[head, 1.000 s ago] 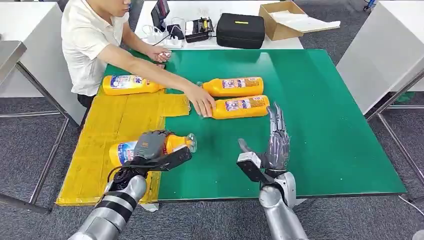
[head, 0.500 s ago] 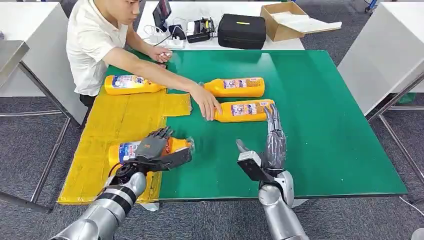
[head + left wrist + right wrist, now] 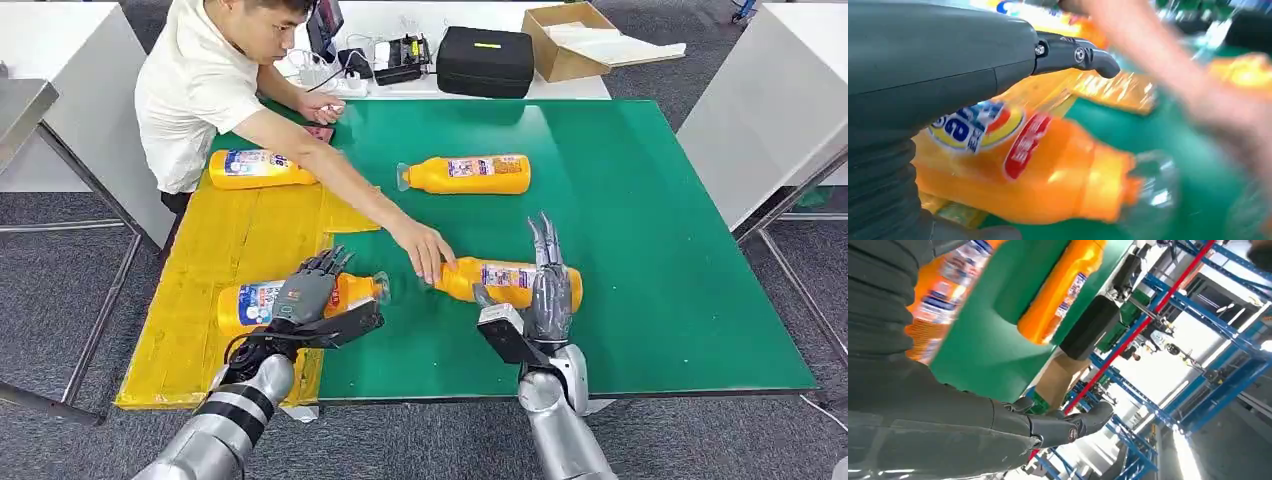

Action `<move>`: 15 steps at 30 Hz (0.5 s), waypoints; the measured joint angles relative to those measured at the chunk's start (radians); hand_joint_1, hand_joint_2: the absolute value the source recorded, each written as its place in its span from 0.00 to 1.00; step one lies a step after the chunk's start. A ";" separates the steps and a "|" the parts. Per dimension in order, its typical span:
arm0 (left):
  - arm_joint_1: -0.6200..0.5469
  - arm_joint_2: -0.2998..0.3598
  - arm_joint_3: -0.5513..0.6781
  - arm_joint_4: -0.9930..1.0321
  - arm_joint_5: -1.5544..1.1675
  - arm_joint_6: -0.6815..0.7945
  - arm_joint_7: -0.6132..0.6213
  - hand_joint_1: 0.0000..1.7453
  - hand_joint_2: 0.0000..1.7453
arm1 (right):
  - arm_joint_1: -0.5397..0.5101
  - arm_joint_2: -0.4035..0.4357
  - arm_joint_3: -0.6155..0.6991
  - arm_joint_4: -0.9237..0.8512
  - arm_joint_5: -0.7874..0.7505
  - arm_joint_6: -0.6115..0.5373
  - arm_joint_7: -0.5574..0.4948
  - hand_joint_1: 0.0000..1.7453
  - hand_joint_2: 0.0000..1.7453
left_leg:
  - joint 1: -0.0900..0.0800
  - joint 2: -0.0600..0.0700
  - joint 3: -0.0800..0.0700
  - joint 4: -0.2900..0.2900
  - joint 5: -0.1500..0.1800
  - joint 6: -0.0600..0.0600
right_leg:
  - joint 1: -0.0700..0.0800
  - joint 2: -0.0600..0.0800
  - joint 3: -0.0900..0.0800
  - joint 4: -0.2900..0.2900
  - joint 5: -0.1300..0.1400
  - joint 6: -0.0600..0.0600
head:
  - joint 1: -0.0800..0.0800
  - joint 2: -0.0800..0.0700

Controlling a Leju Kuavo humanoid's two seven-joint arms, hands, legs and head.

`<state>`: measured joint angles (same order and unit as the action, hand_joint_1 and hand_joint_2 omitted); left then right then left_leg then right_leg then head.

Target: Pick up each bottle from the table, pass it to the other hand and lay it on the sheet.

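Observation:
An orange bottle (image 3: 245, 302) lies on the yellow sheet (image 3: 250, 230) at its near edge, its clear cap over the green table (image 3: 640, 220). My left hand (image 3: 308, 298) hovers over this bottle (image 3: 1048, 175) with fingers spread and lifted, gripping nothing. A person's hand (image 3: 430, 250) holds the neck of a second bottle (image 3: 500, 282) lying just behind my right hand (image 3: 545, 295), which stands open with fingers upright; the bottle (image 3: 943, 295) sits close to the palm. A third bottle (image 3: 465, 173) lies farther back on the table, and another bottle (image 3: 258, 168) rests at the sheet's far end.
The person leans in from the far left, arm stretched across the sheet and table. A black case (image 3: 485, 60), a cardboard box (image 3: 565, 40) and small devices sit on the white table behind. White tables flank both sides.
The person has dragged a bottle across the table to just behind my right hand. My left hand's fingers have lifted off the bottle on the sheet.

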<state>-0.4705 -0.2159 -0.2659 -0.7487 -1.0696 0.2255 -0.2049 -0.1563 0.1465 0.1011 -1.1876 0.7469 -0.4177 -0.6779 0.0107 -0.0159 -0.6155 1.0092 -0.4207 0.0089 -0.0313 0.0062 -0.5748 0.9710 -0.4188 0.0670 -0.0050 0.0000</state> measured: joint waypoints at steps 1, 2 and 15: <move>0.030 -0.002 -0.002 -0.058 0.026 0.001 -0.018 0.00 1.00 | 0.008 0.000 -0.002 -0.006 0.001 0.003 0.000 0.00 1.00 | 0.000 0.000 0.000 0.000 0.000 0.000 | 0.000 0.000 0.000 0.000 0.000 0.000 | 0.000 0.000; 0.059 -0.005 -0.005 -0.113 0.047 0.009 -0.038 0.00 1.00 | 0.015 0.000 -0.005 -0.014 0.004 0.005 0.003 0.00 1.00 | 0.000 0.000 -0.001 0.000 0.000 0.000 | 0.000 0.000 -0.001 0.000 0.000 0.000 | 0.000 0.000; 0.276 -0.016 -0.123 -0.569 0.127 0.197 -0.183 0.00 1.00 | 0.039 -0.038 0.016 -0.040 0.248 0.016 0.193 0.00 1.00 | 0.000 0.000 -0.003 0.000 0.000 0.000 | 0.000 0.000 -0.003 0.000 0.000 0.000 | 0.000 0.000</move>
<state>-0.1949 -0.2316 -0.3887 -1.3175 -0.9427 0.4220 -0.3883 -0.1171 0.1088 0.1175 -1.2271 0.9948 -0.4019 -0.4846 0.0108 -0.0156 -0.6183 1.0091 -0.4210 0.0090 -0.0311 0.0063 -0.5778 0.9708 -0.4190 0.0670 -0.0053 0.0000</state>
